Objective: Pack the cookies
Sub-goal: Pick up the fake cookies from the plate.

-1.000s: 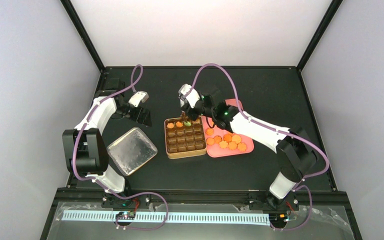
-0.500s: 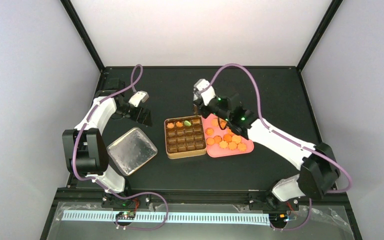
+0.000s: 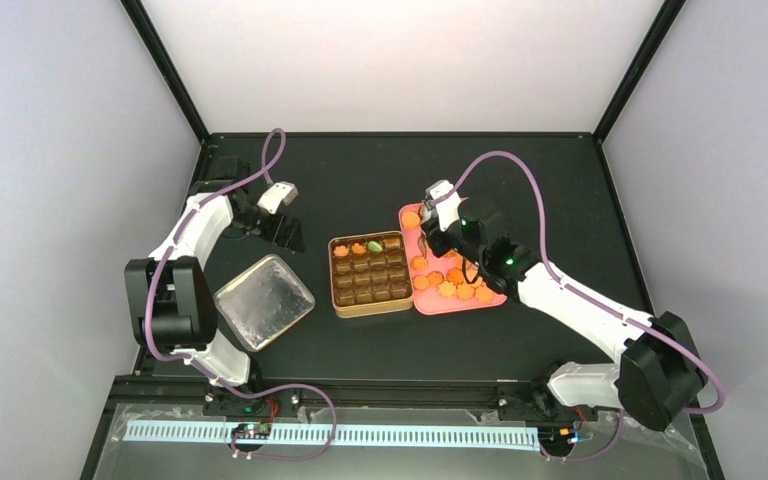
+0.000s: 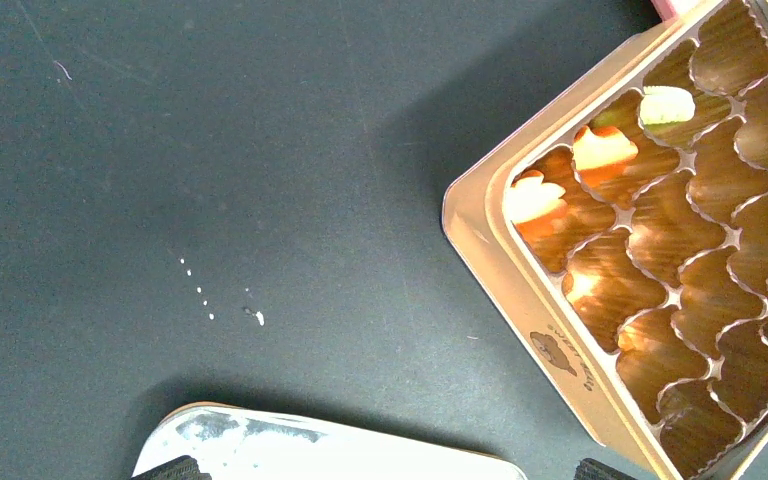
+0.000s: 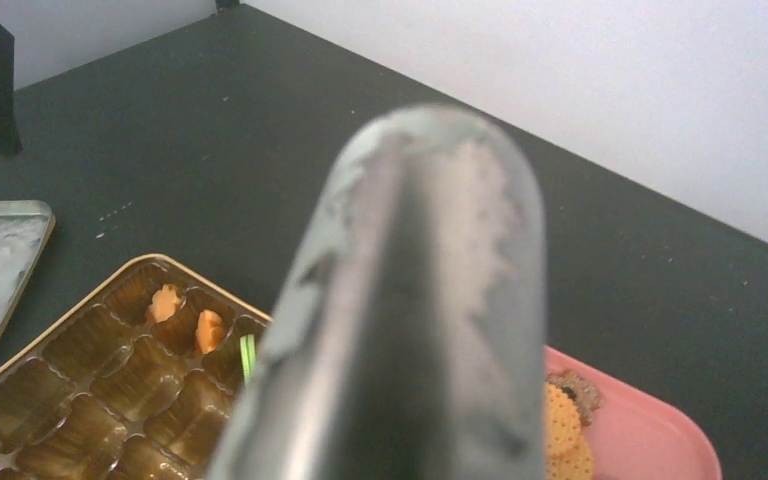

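Note:
Several orange cookies lie on a pink tray. Two orange cookies and a green one stand in the far row of the brown compartmented tin. My right gripper hangs over the tray's far left part, shut on metal tongs. The tongs fill the right wrist view and hide the fingers. Beyond them I see golden cookies and a dark brown one. My left gripper is open and holds nothing, left of the tin. Only its fingertips show in the left wrist view.
The tin's silver lid lies on the black table to the left of the tin, with its edge under my left gripper. White walls close in the table on three sides.
My right arm swung right, from over the tin's far row to over the pink tray. The green cookie stays behind in the tin. The left arm has not moved.

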Robot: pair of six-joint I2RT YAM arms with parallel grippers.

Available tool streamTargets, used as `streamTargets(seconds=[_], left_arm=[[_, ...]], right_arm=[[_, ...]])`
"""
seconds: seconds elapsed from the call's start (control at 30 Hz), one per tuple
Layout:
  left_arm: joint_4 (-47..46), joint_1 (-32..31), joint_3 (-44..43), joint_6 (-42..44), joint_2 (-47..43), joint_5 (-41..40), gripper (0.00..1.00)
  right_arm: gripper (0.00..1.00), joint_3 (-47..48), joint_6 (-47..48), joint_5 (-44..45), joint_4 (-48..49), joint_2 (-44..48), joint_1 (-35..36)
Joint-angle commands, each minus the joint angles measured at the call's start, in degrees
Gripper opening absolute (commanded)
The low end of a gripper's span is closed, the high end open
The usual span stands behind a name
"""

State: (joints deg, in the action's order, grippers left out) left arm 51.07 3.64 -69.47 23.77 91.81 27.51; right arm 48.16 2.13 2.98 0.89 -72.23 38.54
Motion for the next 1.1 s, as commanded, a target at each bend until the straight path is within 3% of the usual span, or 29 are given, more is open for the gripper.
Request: streamTargets(seconds=[0.0,0.53,1.07], left_arm=[[0.6,0.3,-0.6,0.3,-2.5,1.4,0.98],[1.6,0.3,-1.5,0.2,-2.5,1.4,0.98],[2.5,0.2,-2.9,0.3,-2.1,1.5,0.98]], right_arm=[[0.29,-0.8,-2.8,-1.5,2.9,-0.3,-0.1],[0.32,0.2,-3.1,-2.5,6.6,-7.6,-0.1],[0.33,-3.7,-4.1,-1.0,9.6,-8.7,-0.1]])
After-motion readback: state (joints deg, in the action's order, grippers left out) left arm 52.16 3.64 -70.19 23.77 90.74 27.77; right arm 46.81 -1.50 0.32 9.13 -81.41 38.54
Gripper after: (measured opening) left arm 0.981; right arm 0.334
